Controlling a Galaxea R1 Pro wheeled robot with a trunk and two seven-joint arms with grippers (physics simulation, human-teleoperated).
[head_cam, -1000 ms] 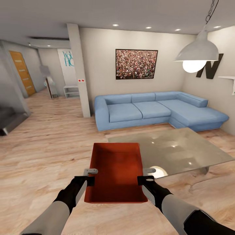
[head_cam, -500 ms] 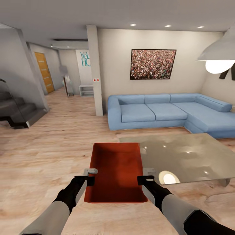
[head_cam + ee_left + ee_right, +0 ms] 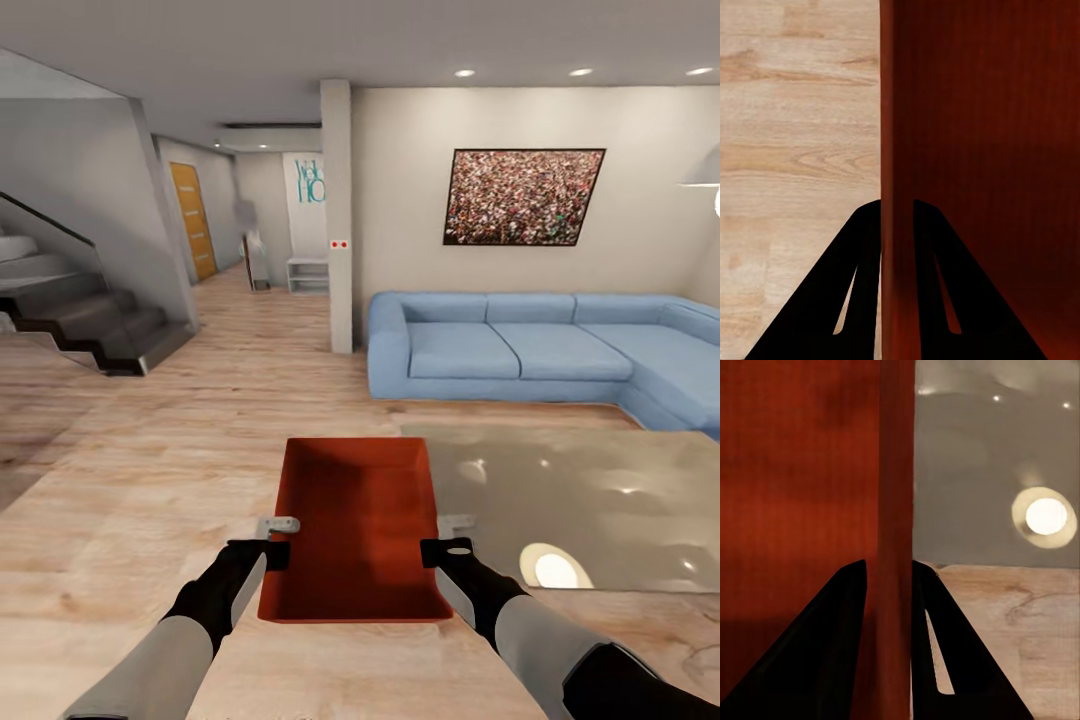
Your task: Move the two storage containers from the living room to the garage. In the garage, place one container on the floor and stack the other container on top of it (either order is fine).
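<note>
**Head view: one container carried between both arms in the living room**

Head view shows the living room, its light wood plank floor (image 3: 150, 470) running from the near edge to a far hallway on the left. A light blue sofa (image 3: 520, 345) stands against the far wall at right, under a framed speckled picture (image 3: 523, 197). A dark staircase (image 3: 80, 320) rises at far left, and an orange-brown door (image 3: 193, 220) stands down the hallway beyond it. A white pillar (image 3: 338, 215) divides hallway from sofa. A glass-topped low table (image 3: 600, 500) lies at near right, a round lamp reflection on its surface.

At near centre an orange-red storage container (image 3: 355, 530), open side up, is held level above the floor, its right edge beside the glass table. The left gripper (image 3: 272, 540) grasps the container's left wall and the right gripper (image 3: 447, 537) its right wall, both about midway along the container's sides.

Left wrist view: the two dark fingers (image 3: 840, 300) straddle the container wall (image 3: 896, 150), one inside, one outside, jaws clamped on it, wood floor beyond. Right wrist view: the jaws likewise clamp the opposite wall (image 3: 896, 495), fingers (image 3: 817, 652) on either face, the glass table and lamp reflection (image 3: 1045, 516) beyond.
</note>
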